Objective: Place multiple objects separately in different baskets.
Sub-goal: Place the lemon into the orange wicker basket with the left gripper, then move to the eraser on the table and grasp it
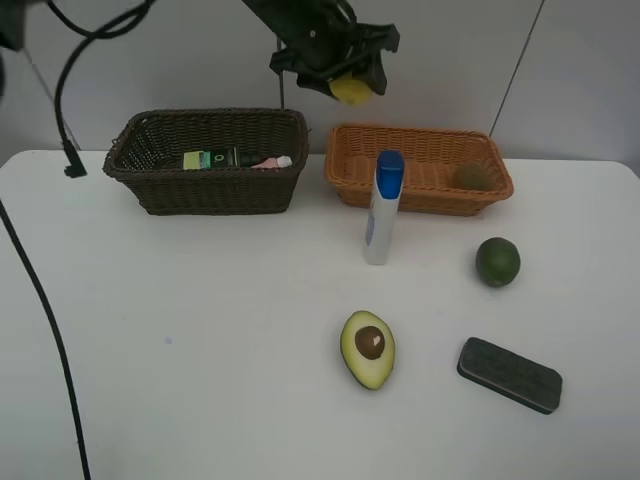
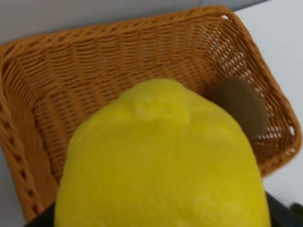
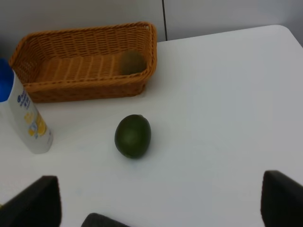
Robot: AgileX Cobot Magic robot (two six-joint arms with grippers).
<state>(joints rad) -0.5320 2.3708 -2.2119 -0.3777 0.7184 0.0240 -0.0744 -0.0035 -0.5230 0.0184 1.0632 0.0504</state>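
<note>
While the left pincer [image 1: 350, 84] hangs in the air over the left end of the orange-tan basket [image 1: 420, 203], it is clamped on the lemon [image 1: 353, 92], which fills most of the left wrist view with that basket's weave behind it. The table [image 1: 200, 350] is plain white, smooth and matte, with soft shadows under each thing. Behind the orange-tan basket rises a pale grey wall, crossed by a thin dark slanting seam [image 1: 520, 70] above the basket's right end. The kiwi [image 1: 473, 177] lies inside the orange-tan basket at its right end. The dark brown basket [image 1: 215, 192] sits just beside it on the left, apart from it, and holds the dark green pump bottle [image 1: 215, 158] and the pink bottle [image 1: 270, 162], both lying down. The white blue-capped bottle [image 1: 381, 210] stands upright just in front of the orange-tan basket, near its left half. The lime [image 1: 497, 262] rests on the table in front of its right end, clear of it. Farther out from the basket's front lie the halved avocado [image 1: 368, 348], cut face up with the stone showing, and the dark rectangular block [image 1: 509, 374], flat and to the right of the avocado. A black cable [image 1: 40, 300] trails over the table far to the basket's left. The right pincer [image 3: 161, 203] shows only in its own wrist view, jaws spread wide with nothing between them, well out from the basket's front.
</note>
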